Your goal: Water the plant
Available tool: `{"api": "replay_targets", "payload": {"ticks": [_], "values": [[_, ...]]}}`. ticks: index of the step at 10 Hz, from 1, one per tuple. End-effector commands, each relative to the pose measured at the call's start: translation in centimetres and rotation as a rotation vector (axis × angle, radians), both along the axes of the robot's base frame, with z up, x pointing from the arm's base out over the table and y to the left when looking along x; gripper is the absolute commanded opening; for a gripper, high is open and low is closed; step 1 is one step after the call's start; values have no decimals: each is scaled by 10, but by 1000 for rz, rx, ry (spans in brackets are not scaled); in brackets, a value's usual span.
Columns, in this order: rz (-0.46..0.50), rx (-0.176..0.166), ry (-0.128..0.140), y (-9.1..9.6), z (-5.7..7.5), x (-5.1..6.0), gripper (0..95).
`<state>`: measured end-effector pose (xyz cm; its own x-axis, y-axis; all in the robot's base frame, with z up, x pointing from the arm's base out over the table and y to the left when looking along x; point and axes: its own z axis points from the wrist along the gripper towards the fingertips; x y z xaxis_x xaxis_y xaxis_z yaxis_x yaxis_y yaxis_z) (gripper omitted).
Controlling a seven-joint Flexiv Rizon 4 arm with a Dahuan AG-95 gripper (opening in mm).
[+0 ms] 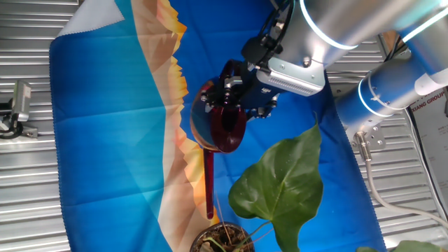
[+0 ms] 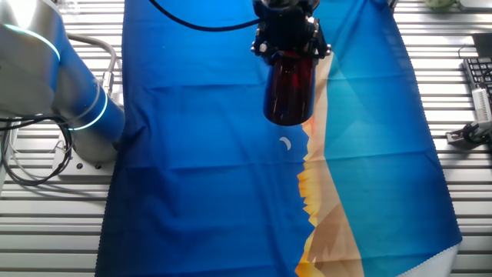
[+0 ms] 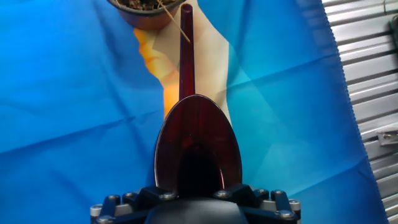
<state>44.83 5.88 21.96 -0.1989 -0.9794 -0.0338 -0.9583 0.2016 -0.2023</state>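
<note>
the gripper (image 1: 234, 94) is closed on the can (image 1: 227, 126), with its fingers squeezing the back end of the dark red body. the can hangs up in the air over the blue cloth (image 1: 105, 126) and does not touch it. its spout (image 1: 209, 183) points away from the hand and down a little, and the tip is just beside the rim of the pot (image 1: 222, 238). it looks held this way so water can run down the spout into the soil.

the plant (image 1: 280, 185) sits at the near edge of the cloth, with one big green leaf next to the can.

the hand view looks straight along the can (image 3: 198, 143) and shows the spout (image 3: 186, 50) tip at the pot (image 3: 146, 12), but no leaf. the other fixed view shows only the can (image 2: 290, 88) under the gripper (image 2: 288, 42), and no plant at all.
</note>
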Motion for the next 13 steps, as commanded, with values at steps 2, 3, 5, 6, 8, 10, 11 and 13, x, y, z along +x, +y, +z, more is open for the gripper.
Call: {"api": "replay_targets", "payload": {"ticks": [2, 3, 5, 6, 8, 10, 11, 13], "values": [[5, -2, -6, 0, -4, 2, 0], [6, -4, -7, 0, -4, 2, 0], [6, -7, -14, -1, -8, 2, 0], [4, -7, -17, -1, -10, 3, 0], [4, -7, -22, -2, -13, 3, 0], [13, -6, -29, -5, -17, 3, 0], [16, -6, -29, -6, -18, 2, 0], [-3, -7, -10, -7, -20, 2, 0]]}}
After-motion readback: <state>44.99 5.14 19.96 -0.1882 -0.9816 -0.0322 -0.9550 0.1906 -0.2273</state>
